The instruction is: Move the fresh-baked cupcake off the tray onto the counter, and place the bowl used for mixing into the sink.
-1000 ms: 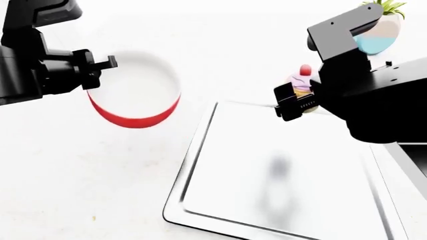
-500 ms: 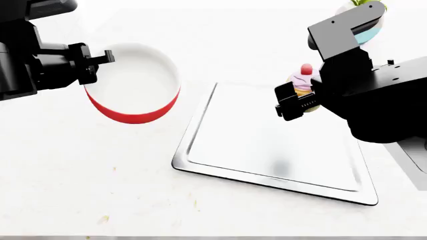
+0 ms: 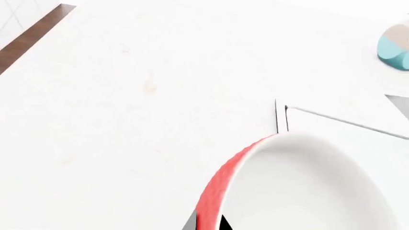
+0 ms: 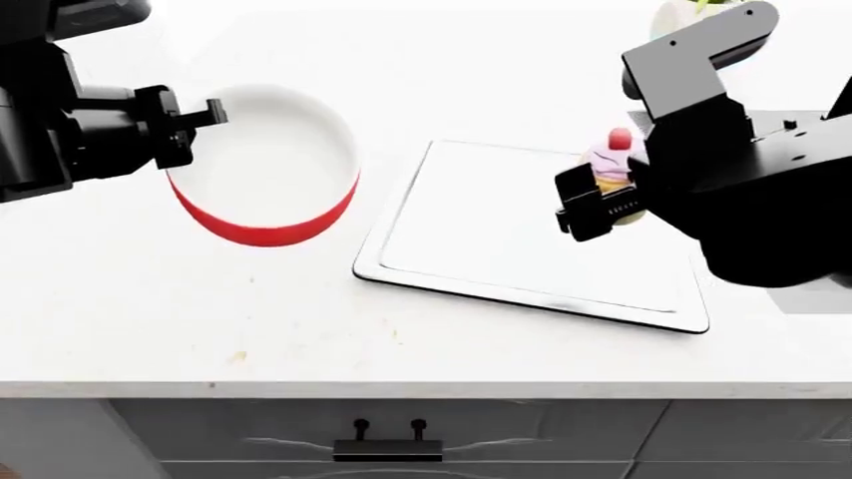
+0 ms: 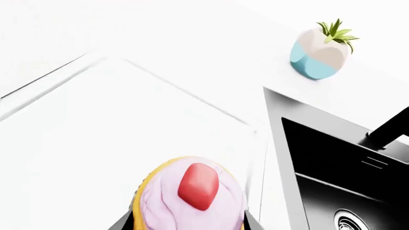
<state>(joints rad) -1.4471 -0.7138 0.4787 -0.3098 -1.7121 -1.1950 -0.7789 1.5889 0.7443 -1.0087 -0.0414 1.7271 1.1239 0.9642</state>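
The red bowl point(image 4: 263, 165) with its white inside is left of the tray, and my left gripper point(image 4: 200, 115) is shut on its left rim. In the left wrist view the red rim point(image 3: 221, 187) runs between the two fingertips of that gripper point(image 3: 208, 226). My right gripper point(image 4: 600, 205) is shut on the cupcake point(image 4: 616, 160) and holds it over the right part of the silver tray point(image 4: 506, 244). The right wrist view shows the pink frosting and cherry point(image 5: 195, 189) between the fingers, above the tray point(image 5: 128, 110). The black sink point(image 5: 345, 172) lies right of the tray.
A white-and-teal vase with a plant point(image 5: 319, 52) stands behind the sink, and is seen at the back right point(image 4: 679, 15). A black tap point(image 5: 390, 127) rises at the sink's far side. White counter point(image 4: 200, 319) runs to a front edge above grey cabinets with a handle point(image 4: 386, 431).
The head view has drawn back, so the counter's front edge and cabinets now show and the tray looks smaller. Both grippers keep their holds on the bowl and the cupcake.
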